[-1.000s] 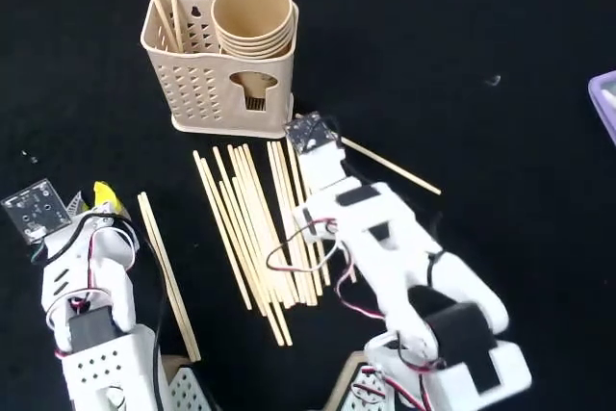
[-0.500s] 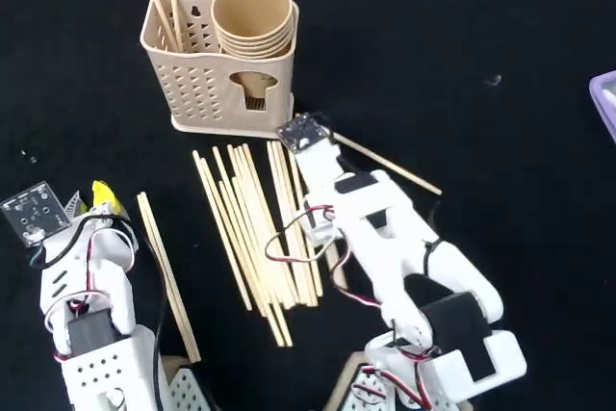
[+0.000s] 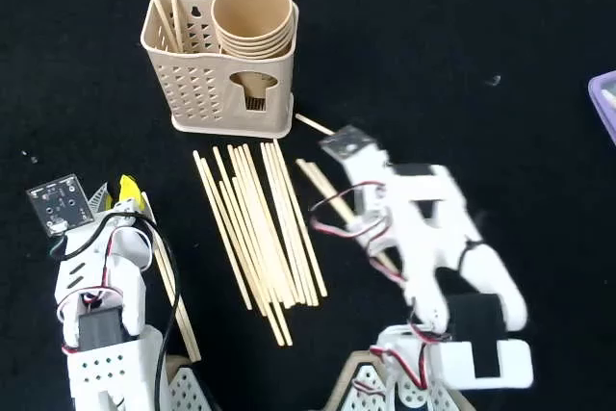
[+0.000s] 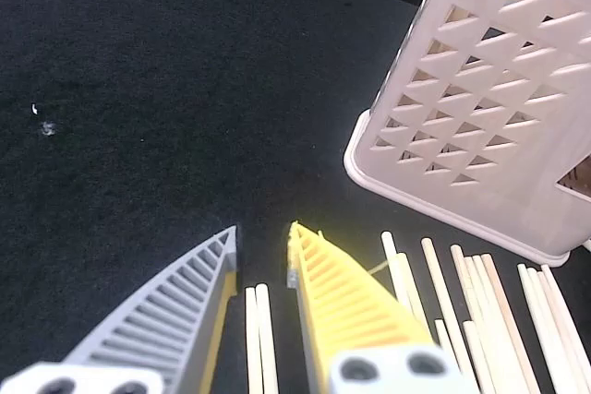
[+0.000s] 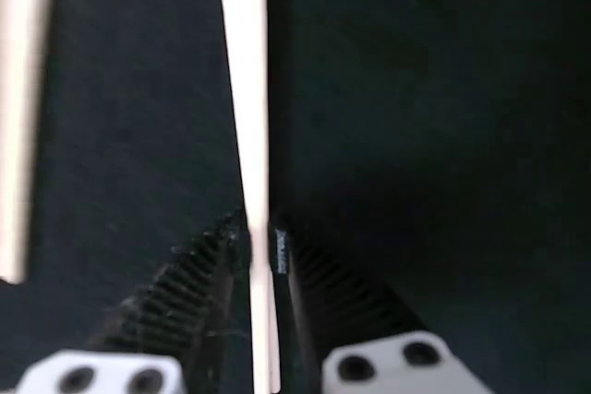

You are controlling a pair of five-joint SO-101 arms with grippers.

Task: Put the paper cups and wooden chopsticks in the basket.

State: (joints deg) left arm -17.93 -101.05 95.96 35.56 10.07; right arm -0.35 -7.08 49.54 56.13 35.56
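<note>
The beige basket (image 3: pixel 207 93) stands at the back left with stacked paper cups (image 3: pixel 253 16) and two chopsticks (image 3: pixel 166 7) in it. A loose pile of wooden chopsticks (image 3: pixel 260 228) lies in front of it. My right gripper (image 5: pixel 259 228) is shut on two chopsticks (image 5: pixel 243 89), which run straight out ahead of the jaws. The right arm (image 3: pixel 419 223) is just right of the pile, over a slanted chopstick (image 3: pixel 322 185). My left gripper (image 4: pixel 263 228) is mostly shut above a pair of chopsticks (image 4: pixel 256 339), its yellow finger (image 3: pixel 130 190) left of the pile, near the basket (image 4: pixel 489 108).
One chopstick end (image 3: pixel 313 123) pokes out near the basket's front right corner. A purple container edge (image 3: pixel 604 103) sits at the far right. Black table surface lies open to the right and behind the right arm.
My right arm swung right, away from the pile, with two chopsticks in its jaws. The single chopstick on the right stayed where it was. My left arm shifted slightly right and forward.
</note>
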